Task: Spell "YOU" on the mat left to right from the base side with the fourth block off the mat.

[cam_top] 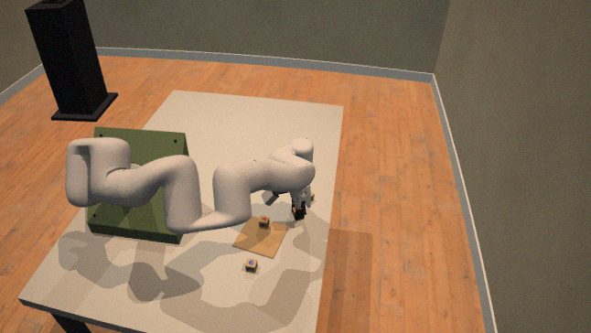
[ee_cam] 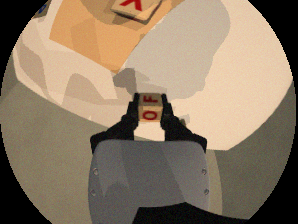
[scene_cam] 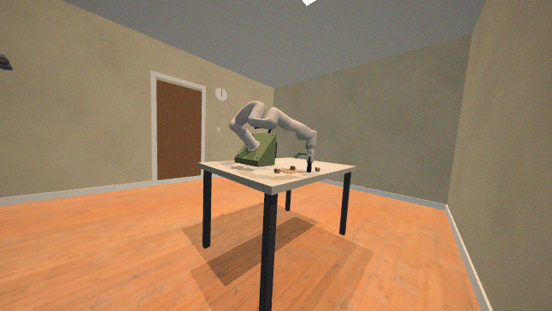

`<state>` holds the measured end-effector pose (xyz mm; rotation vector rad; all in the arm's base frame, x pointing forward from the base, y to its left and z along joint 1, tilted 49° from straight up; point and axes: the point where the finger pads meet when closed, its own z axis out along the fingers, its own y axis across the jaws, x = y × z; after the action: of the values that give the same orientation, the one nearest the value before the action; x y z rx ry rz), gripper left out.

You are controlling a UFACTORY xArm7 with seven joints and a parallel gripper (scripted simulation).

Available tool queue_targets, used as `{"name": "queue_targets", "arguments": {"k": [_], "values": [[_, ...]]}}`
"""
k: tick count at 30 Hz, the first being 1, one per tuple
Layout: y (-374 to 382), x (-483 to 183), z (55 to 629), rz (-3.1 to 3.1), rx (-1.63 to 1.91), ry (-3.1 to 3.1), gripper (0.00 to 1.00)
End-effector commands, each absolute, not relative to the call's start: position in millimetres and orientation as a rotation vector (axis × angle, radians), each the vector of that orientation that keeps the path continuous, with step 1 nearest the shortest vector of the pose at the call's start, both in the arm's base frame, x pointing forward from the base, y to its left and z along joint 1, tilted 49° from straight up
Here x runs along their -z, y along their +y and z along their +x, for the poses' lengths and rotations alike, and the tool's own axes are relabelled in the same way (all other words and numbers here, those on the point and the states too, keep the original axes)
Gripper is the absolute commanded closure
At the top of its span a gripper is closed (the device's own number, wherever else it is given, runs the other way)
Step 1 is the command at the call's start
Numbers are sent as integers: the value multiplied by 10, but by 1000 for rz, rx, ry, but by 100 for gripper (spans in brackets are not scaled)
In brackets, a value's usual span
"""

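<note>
My gripper (ee_cam: 149,100) is shut on the wooden block with a red O (ee_cam: 150,115). It stands low over the grey table, just off the far right corner of the tan mat (cam_top: 261,238). In the top view the gripper (cam_top: 299,213) hides that block. The block with a red Y (ee_cam: 136,3) lies flat on the mat near its far edge, and it also shows in the top view (cam_top: 263,221). A block with a blue letter (cam_top: 251,263) lies on the table in front of the mat. Another block (cam_top: 312,197) sits just behind the gripper, mostly hidden.
The green wedge base (cam_top: 137,183) of the arm stands at the left of the table. The table's right edge (cam_top: 331,192) runs close beside the gripper. A black pillar (cam_top: 69,59) stands on the floor at the far left.
</note>
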<state>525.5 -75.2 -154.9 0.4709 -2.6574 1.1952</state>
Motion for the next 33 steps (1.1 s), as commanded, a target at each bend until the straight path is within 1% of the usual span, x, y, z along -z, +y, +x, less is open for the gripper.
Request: {"name": "queue_targets", "arguments": {"k": [1, 33], "values": [[-735, 1540, 5268, 473, -1195, -2661, 73], [-654, 1469, 5272, 473, -1195, -2661, 73]]}}
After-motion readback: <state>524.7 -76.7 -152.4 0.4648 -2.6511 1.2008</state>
